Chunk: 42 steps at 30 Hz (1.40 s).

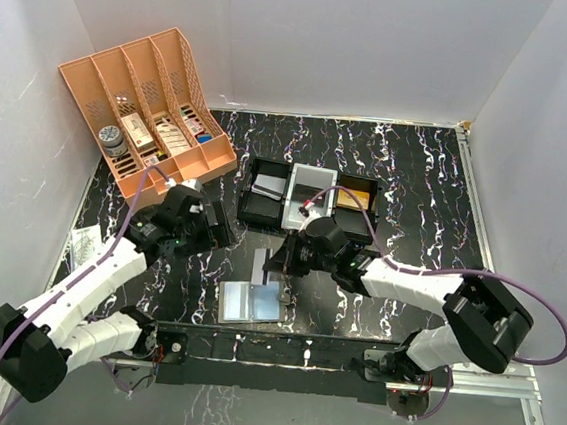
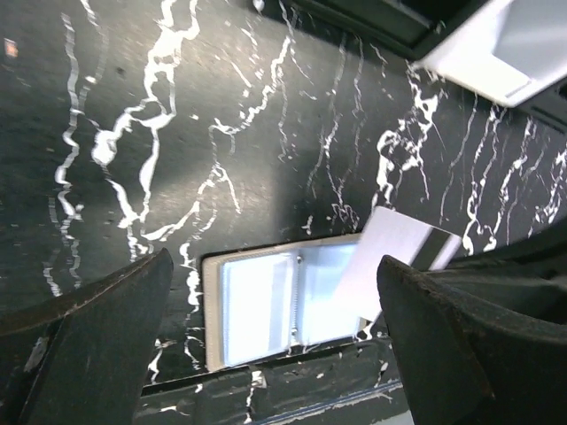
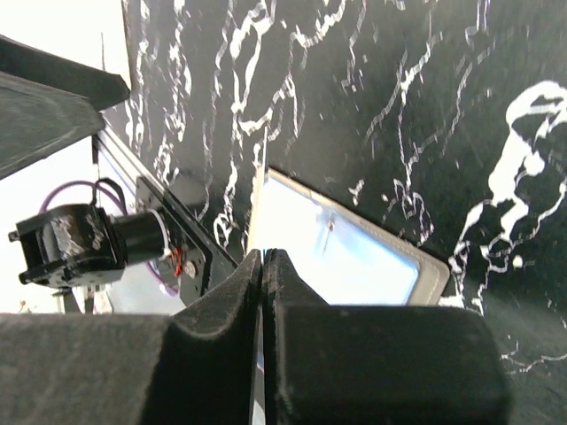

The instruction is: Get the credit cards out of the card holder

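The card holder (image 1: 252,302) lies open on the black marbled table near the front edge, its pale blue slotted inside up (image 2: 266,310) (image 3: 354,257). My right gripper (image 1: 272,263) hangs just above its right half, shut on a thin pale credit card (image 1: 262,267) with a dark stripe (image 2: 399,257). In the right wrist view this card shows edge-on (image 3: 262,186) above the closed fingertips (image 3: 264,266). My left gripper (image 1: 219,234) stands open and holds nothing, up and left of the holder, its fingers (image 2: 89,345) spread wide.
A black three-compartment tray (image 1: 246,207) stands behind the grippers, with a grey card (image 1: 267,184) in its left part and an orange card (image 1: 358,196) in its right. An orange lattice organiser (image 1: 148,109) sits at the back left. White walls enclose the table.
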Available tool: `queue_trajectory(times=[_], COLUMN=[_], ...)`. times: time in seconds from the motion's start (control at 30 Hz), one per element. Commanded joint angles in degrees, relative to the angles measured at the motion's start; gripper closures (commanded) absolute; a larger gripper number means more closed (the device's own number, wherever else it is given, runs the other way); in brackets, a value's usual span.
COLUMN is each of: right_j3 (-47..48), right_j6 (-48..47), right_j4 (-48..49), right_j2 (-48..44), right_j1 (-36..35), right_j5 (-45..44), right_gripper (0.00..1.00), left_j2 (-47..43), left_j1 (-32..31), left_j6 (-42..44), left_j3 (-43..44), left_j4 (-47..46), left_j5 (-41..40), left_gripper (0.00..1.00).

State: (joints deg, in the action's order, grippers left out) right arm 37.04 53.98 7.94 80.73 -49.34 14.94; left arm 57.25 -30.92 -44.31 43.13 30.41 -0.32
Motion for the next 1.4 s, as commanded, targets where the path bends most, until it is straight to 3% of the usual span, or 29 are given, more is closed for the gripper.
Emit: queue_trajectory(times=[0.0,0.27,0.43,0.57,0.7,0.77,0.83,0.97,1.07,1.27,1.37], right_j3=[3.99,4.29,3.39,4.13,7.64,10.74,16.77,21.29,25.76,34.90,39.09], right_j6=[-3.06,-3.42,-3.50,-9.25,-12.53,-22.20,-36.69,-49.38,-54.88,-65.41,-66.11], right_j4=[4.48,6.64,11.40,16.65,15.90,14.19,6.56,2.38,-1.03,-8.14,-10.24], right_j2=[-3.72,-7.96,-10.03,-9.68,-7.22,-6.05,-4.66,-1.43,3.02,11.26,14.93], right_j1=[0.48,2.86,7.17,9.62,11.79,12.37,12.40,12.36,12.14,9.90,8.83], right_j5=[-7.54,-14.50,-13.37,-9.44,-7.29,-4.58,-5.14,-9.55,-6.89,-9.79,-10.95], right_gripper=[1.00,1.00,1.00,1.00,1.00,1.00,1.00,1.00,1.00,1.00,1.00], left_j2=[0.03,-2.20,-0.16,-1.52,-2.79,-1.95,-1.98,-4.11,-3.69,-4.46,-5.52], left_j1=[4.10,6.48,11.78,12.68,12.98,12.96,12.95,12.99,12.99,12.83,12.81], left_j6=[6.27,12.32,15.14,16.70,18.46,18.99,18.35,19.40,19.79,17.52,17.67], left_j3=[4.47,8.01,6.95,4.46,1.82,2.53,2.43,0.50,0.44,0.14,-0.10], left_j4=[6.42,10.73,10.01,5.26,2.06,3.88,4.96,1.11,0.65,1.32,1.17], left_j5=[-1.62,-12.37,-9.66,-7.74,-9.28,-9.15,-10.62,-9.32,-9.81,-8.63,-11.96], left_gripper=[0.01,0.01,0.01,0.01,0.01,0.01,0.01,0.01,0.01,0.01,0.01])
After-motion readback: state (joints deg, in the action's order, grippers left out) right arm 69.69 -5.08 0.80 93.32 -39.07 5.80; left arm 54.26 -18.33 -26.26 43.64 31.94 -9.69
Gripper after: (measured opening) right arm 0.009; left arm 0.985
